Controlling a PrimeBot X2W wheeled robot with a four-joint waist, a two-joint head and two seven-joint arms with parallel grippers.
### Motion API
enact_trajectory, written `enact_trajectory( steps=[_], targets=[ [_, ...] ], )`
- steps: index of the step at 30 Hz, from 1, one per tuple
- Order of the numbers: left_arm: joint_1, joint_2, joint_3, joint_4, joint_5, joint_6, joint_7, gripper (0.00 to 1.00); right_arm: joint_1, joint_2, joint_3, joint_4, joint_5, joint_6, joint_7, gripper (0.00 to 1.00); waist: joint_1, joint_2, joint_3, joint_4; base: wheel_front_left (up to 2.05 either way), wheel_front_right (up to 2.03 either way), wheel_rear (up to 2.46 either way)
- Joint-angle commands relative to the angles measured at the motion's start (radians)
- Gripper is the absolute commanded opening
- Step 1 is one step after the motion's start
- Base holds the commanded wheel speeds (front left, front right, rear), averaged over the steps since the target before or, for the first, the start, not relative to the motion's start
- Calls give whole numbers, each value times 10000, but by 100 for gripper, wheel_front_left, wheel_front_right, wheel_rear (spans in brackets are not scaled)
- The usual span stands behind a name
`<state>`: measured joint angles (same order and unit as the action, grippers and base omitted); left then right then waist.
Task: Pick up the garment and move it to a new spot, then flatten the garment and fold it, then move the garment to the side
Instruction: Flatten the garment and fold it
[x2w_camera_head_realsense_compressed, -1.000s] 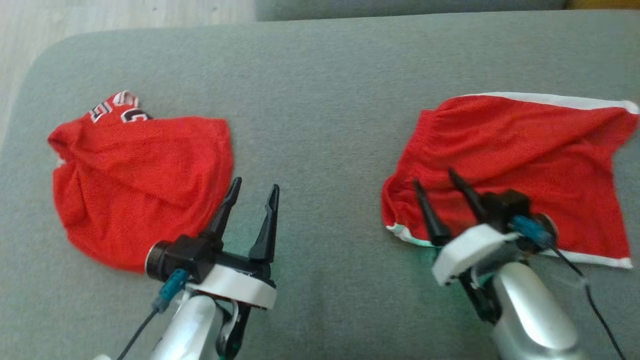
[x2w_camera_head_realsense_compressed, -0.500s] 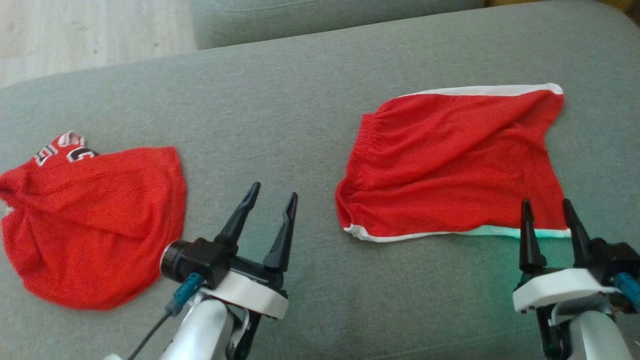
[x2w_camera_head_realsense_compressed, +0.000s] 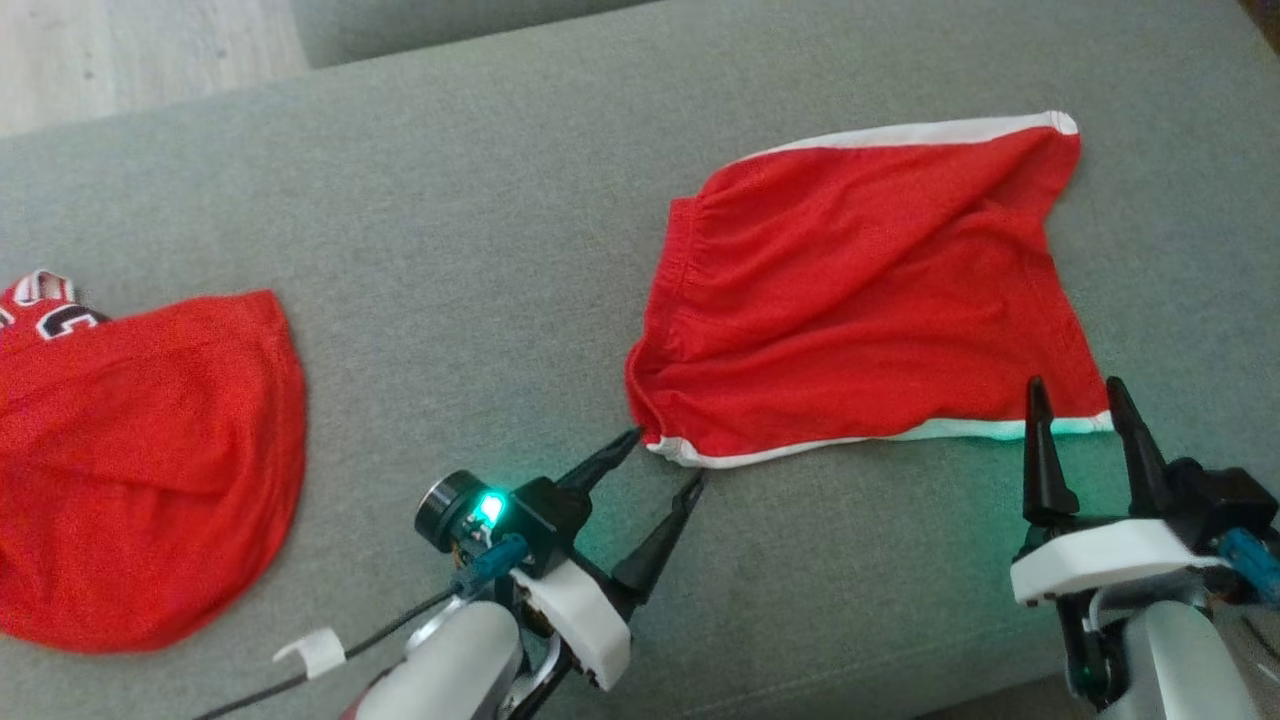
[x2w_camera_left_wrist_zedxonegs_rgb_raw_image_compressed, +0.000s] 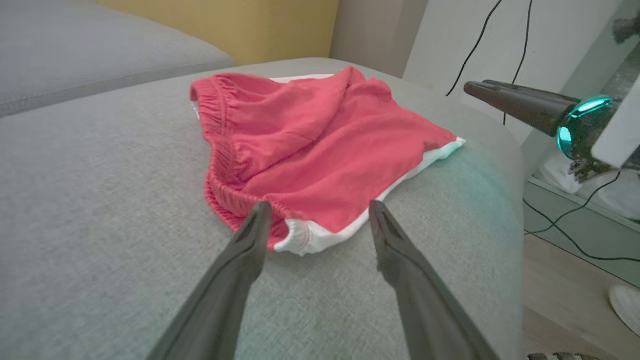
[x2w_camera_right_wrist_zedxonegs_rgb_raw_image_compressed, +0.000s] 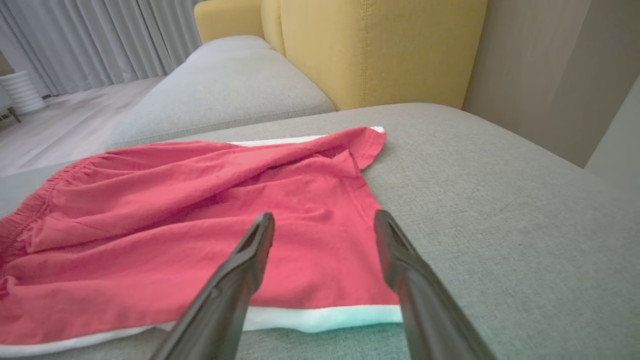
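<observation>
Shorts (x2w_camera_head_realsense_compressed: 860, 300) lie flat on the grey cushion's (x2w_camera_head_realsense_compressed: 480, 250) right side, a red jersey (x2w_camera_head_realsense_compressed: 140, 470) well apart at left. Left gripper (x2w_camera_head_realsense_compressed: 668, 458), jaws spread, points at their near left corner; right gripper (x2w_camera_head_realsense_compressed: 1075, 383), also spread, at the near right corner

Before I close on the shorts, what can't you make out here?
- Head view: the other red garment is cut off by the left edge; its lettering is unreadable.
- Left wrist view: the left gripper has one fingertip overlapping the shorts at a corner; contact unclear.
- Right wrist view: the right gripper fingers cover part of the white hem; layers underneath hidden.
</observation>
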<state>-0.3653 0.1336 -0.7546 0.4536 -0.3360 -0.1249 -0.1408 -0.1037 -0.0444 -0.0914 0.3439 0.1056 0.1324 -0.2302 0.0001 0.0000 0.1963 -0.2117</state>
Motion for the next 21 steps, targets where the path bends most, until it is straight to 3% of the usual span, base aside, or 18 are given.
enact_trajectory(
  steps=[1, 7, 21],
  targets=[
    [-488, 259, -1, -161, -208, -55, 28, 100, -315, -58, 224, -178, 68, -17, -141, 100, -1, 0, 168, -117, 0, 0, 0],
    [-960, 451, -532, 312, -455, -56, 115, 100, -464, -58, 255, 40, 147, -17, -223, 100, -1, 0, 397, -248, 0, 0, 0],
    [-1542, 266, -904, 1049, -529, -57, -149, 100, -680, -58, 303, 322, 213, -17, -299, 100, -1, 0, 682, -407, 0, 0, 0]
  ],
)
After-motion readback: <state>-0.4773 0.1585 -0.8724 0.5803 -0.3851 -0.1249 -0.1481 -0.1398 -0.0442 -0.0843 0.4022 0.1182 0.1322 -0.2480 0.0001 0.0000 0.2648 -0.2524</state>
